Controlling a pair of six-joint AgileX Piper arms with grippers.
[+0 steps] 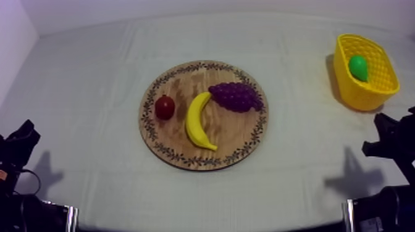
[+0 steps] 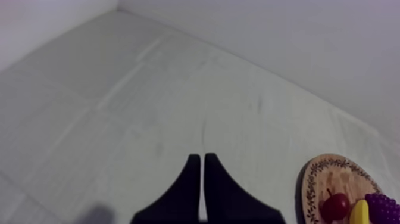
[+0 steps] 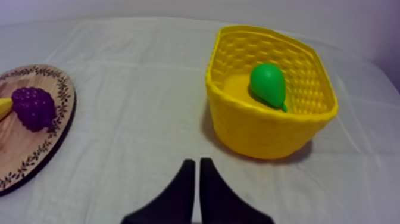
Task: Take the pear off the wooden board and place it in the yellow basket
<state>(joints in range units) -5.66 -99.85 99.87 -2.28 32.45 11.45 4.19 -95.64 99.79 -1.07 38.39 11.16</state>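
On the grey-white surface the pear lies inside the yellow basket. We keep our left tool and right tool pressed together, gripping nothing.

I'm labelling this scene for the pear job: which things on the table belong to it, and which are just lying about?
Belong to the job: pear, lying in the yellow basket; wooden board.
Just lying about: banana, bunch of grapes, small red fruit, all on the board.
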